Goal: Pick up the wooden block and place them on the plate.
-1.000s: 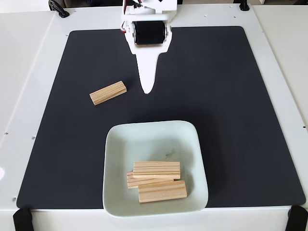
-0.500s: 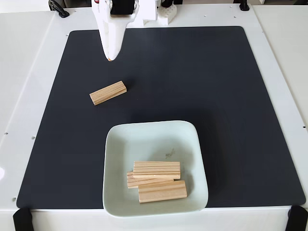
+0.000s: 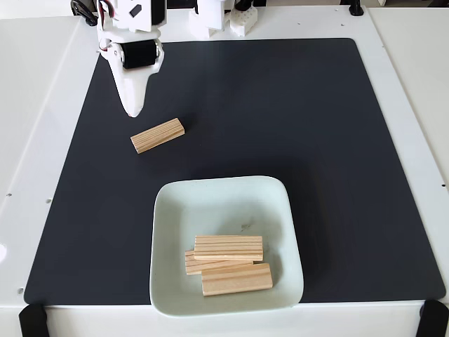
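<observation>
— Where are the blocks?
— One wooden block [image 3: 158, 135] lies on the black mat [image 3: 316, 140], upper left; three sit stacked in the plate [image 3: 210, 196], lower centre.
— And the gripper [image 3: 132, 111]?
— Above that block, jaws seemingly closed, empty. No readable writing.

A big black mat [image 3: 337, 140] lies flat on a white table [image 3: 414, 105]. Two black clips [image 3: 31, 319] sit at the table's front corners. Small white pieces [image 3: 242, 20] sit at the back edge.
</observation>
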You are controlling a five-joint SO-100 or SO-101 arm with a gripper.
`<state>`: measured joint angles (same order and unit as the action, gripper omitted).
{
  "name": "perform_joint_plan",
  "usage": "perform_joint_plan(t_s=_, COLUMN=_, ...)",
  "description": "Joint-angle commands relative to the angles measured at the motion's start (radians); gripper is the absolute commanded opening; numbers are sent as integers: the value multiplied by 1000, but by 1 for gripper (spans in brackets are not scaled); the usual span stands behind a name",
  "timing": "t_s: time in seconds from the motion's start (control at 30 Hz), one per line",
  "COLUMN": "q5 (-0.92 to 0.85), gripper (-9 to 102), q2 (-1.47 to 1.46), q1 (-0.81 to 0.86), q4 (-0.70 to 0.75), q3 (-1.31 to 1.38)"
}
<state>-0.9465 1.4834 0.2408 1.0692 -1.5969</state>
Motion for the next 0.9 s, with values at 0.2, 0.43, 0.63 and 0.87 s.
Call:
perform_joint_plan(t_s=0.2, q5=-17, gripper=28, q2=-15, q1=12, q4=46, q3=32)
perform_joint_plan(t_s=0.43, q5=-12, gripper=28, q2=-20, q1=-18, q4=87, q3=29)
perform_joint_plan(t_s=0.63, q5=-6, gripper=28, q2=-106, q1=-38, q4=75, q3=46)
perform_joint_plan(t_s=0.87, q5=-8, gripper=28, q2=-138, q1=-38, q4=71, q3=52)
